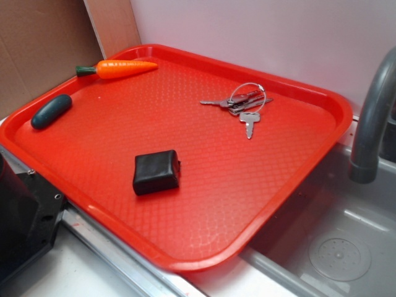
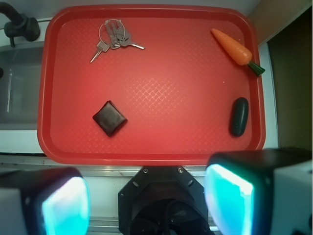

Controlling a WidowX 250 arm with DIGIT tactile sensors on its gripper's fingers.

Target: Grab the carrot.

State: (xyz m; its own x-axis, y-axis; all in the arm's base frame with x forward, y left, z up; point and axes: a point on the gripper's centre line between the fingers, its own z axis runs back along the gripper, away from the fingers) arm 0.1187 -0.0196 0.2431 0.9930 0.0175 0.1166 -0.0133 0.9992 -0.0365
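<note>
Wrist view: gripper [image 2: 146,205] open, holding nothing, above the red tray [image 2: 49,98]. Orange carrot [image 2: 232,47] lies far off at one o'clock, its long axis diagonal, tip toward eleven.

Tray [image 1: 297,179]: red, diamond-embossed texture. Carrot [image 1: 127,68]: bright orange, dark-green stem. Oblong item [image 1: 51,111]: dark teal. Pouch [image 1: 156,172]: black. Keys [image 1: 242,105]: silver. Faucet [image 1: 371,117]: grey.

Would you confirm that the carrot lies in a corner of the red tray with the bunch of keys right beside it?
Not quite. The carrot does lie in a corner of the red tray, but its neighbour is the dark teal oblong; the keys lie apart, across the tray. The exterior view shows this.
</note>
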